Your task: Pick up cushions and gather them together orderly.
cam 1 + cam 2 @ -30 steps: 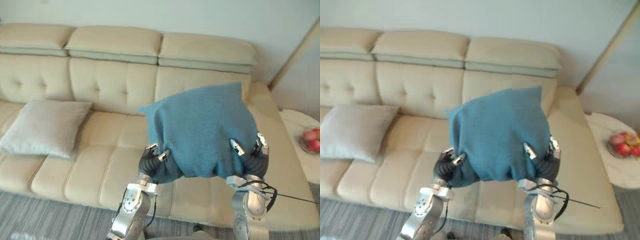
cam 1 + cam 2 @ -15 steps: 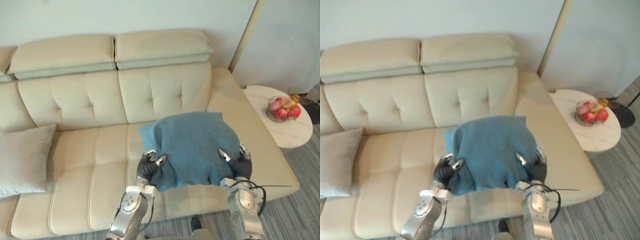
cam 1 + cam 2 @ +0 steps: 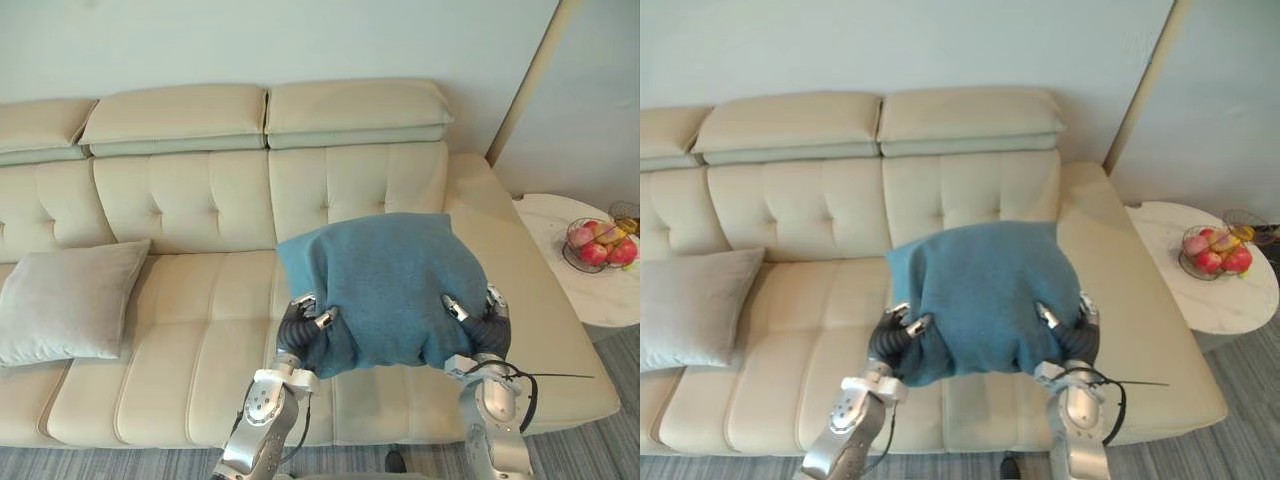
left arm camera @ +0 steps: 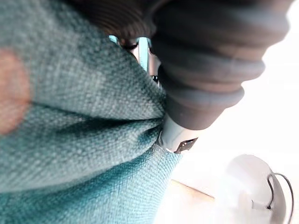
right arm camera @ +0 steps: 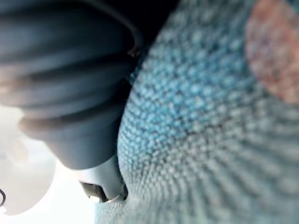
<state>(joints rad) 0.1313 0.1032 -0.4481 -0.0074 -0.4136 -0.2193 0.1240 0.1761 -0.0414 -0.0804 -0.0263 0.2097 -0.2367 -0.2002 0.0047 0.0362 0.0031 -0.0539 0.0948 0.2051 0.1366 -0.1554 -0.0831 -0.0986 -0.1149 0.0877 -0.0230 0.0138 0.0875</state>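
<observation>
I hold a blue knitted cushion up over the right half of a cream sofa. My left hand grips its lower left corner and my right hand its lower right corner, fingers curled into the fabric. In the left wrist view the teal cloth bunches against the hand's dark cover, and the right wrist view shows the same cloth pressed close. A grey cushion lies flat on the sofa seat at the far left, apart from the blue one.
A round white side table stands past the sofa's right arm, with a wire bowl of fruit on it. Grey striped floor runs along the sofa's front. A pale wall rises behind the backrest.
The camera has swung, so the sofa and side table sit differently in view. The blue cushion stays in both hands, held lower than a second ago.
</observation>
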